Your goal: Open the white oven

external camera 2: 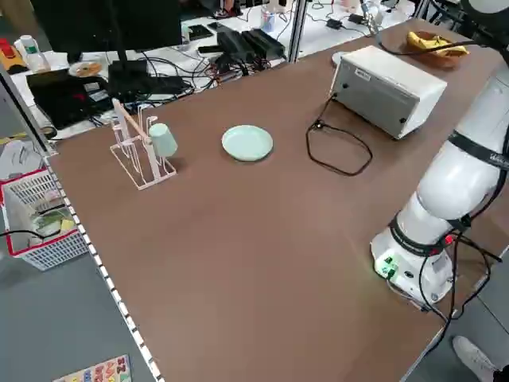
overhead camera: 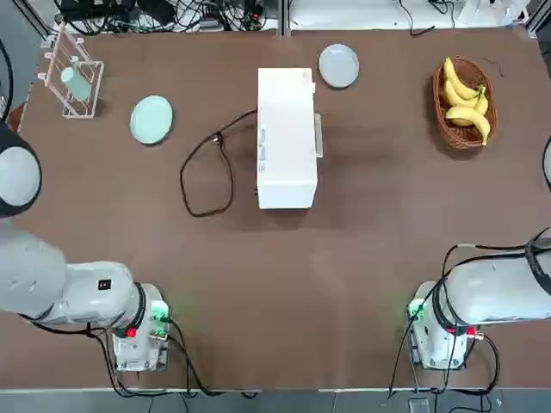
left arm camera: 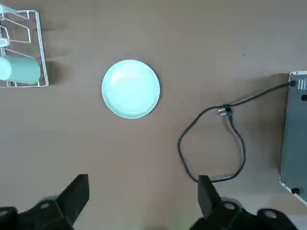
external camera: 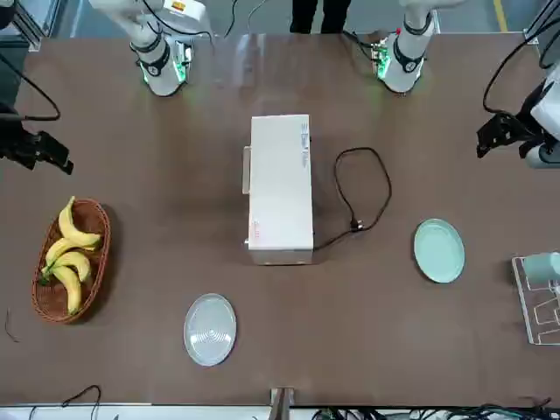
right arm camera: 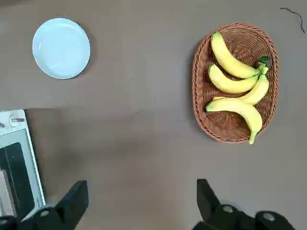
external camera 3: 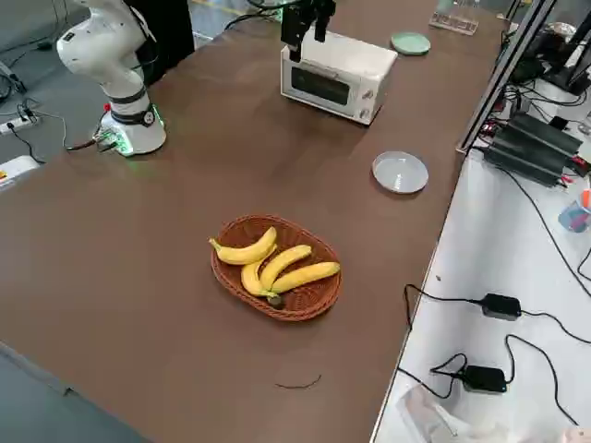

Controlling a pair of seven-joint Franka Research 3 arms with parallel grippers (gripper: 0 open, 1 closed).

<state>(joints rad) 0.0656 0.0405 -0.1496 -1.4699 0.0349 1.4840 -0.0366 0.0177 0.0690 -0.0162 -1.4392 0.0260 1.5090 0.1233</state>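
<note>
Pincers (left arm camera: 144, 201) spread; banana basket (overhead camera: 465, 101) aside.

White oven (overhead camera: 286, 138), boxy, door shut, mid-table, black cord (overhead camera: 207, 172) looped beside it

A brown worktop (overhead camera: 362, 258) is carrying everything. The white oven (overhead camera: 286, 138) is sitting near its middle, its black power cord (overhead camera: 207, 176) looping toward the left edge. A wicker basket of bananas (overhead camera: 465, 103) is resting near the far right corner, a mint plate (overhead camera: 151, 119) and a wire rack with a mint cup (overhead camera: 76, 82) toward the far left corner, and a grey plate (overhead camera: 338, 65) by the far edge.
</note>
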